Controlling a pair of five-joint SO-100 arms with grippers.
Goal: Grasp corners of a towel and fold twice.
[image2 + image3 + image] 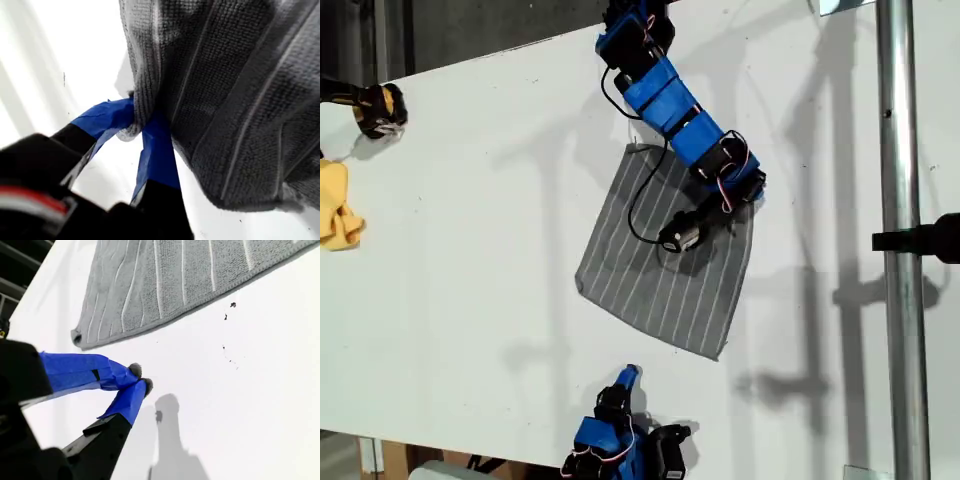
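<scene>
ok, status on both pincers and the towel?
First pincer shut on the towel edge, cloth bunched. Second pincer shut, empty, off the towel near a corner. Yellow cloth far off at exterior view's left, nothing blocking.

Bare white table [470,250] lies open between the yellow crumpled cloth [338,205] and the grey pinstriped towel [665,280], while a vertical metal pole [905,250] bars the exterior view's right.

a white counter [470,260] carries a crumpled yellow cloth [338,205] at the exterior view's left edge. a black-and-yellow object [375,105] sits just above it. a metal pole [905,250] runs down the exterior view's right side.
</scene>
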